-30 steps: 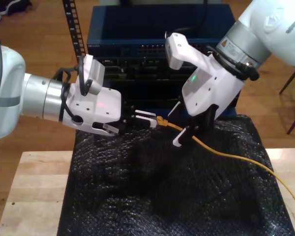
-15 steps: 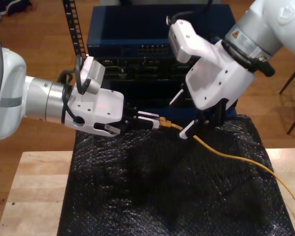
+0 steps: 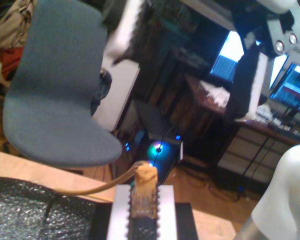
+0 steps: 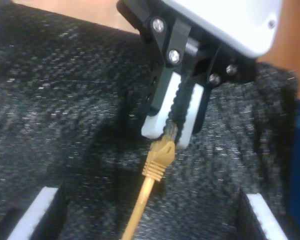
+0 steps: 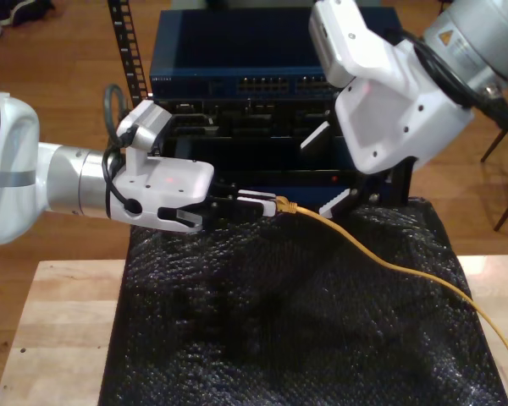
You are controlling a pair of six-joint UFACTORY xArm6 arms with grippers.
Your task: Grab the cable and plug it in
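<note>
My first hand (image 5: pixel 267 205), on the exterior view's left, is clenched on the plug end of the yellow cable (image 5: pixel 381 262), which runs across the black padded surface (image 5: pixel 279 338) toward the exterior view's right edge. My second hand (image 5: pixel 356 196) has let go of the cable and lifted up and away since half a second ago; its fingers (image 4: pixel 35 212) stand spread apart above the cable. The blue rack (image 5: pixel 237 76) sits behind.
</note>
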